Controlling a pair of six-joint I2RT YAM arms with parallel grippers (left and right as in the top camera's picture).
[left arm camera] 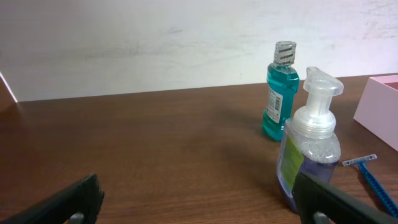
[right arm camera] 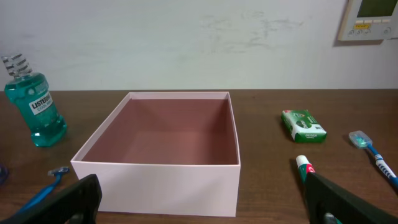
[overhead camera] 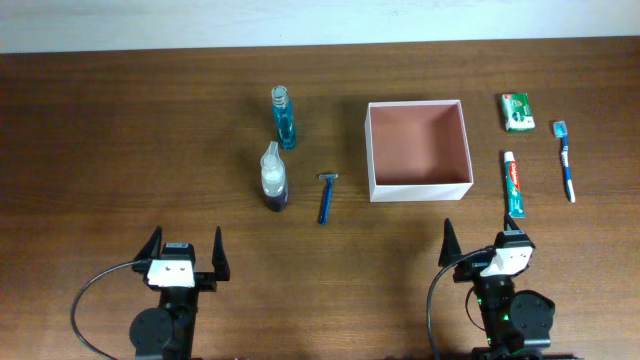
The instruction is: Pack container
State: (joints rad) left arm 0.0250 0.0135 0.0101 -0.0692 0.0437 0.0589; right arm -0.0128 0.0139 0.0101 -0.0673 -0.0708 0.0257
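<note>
The container is a square white-walled box with a pinkish-brown inside, empty, at table centre-right; it also shows in the right wrist view. Left of it stand a teal mouthwash bottle, a pump soap bottle and a blue razor. Right of it lie a green box, a toothpaste tube and a blue toothbrush. My left gripper is open and empty near the front edge, in front and to the left of the soap bottle. My right gripper is open and empty in front of the container.
A white wall borders the table's far edge. A wall thermostat shows in the right wrist view. Bare wood lies between both grippers and the row of toiletries.
</note>
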